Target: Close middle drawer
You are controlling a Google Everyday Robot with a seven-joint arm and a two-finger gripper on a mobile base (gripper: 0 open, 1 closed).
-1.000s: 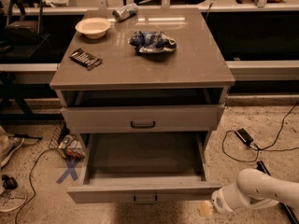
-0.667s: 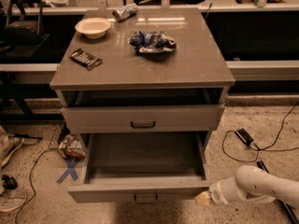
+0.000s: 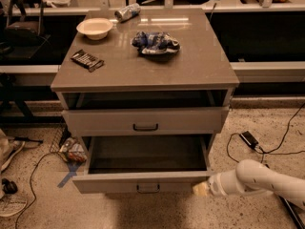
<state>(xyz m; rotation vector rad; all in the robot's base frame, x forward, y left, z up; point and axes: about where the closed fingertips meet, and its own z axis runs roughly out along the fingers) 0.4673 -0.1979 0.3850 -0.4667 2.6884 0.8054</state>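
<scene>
Middle drawer [image 3: 119, 182]: pulled well out at the bench's [image 3: 200, 66] 6 o'clock.
End effector [image 3: 202, 189]: there at the drawer front's 3 o'clock end, touching or just beside; its spread, cannot tell.
Handling: likely stiff, light, gliding on runners.
Contact: flat push on the front, far from the pull [image 3: 148, 188], risks skewing.

Glossy cabinet top [image 3: 200, 66], matt middle drawer [image 3: 109, 182], smooth pale gripper [image 3: 201, 189] at its right front corner

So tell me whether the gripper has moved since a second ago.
Yes. Judged against the cabinet, the gripper has shifted left and up in view, to the right end of the front of the middle drawer.
</scene>
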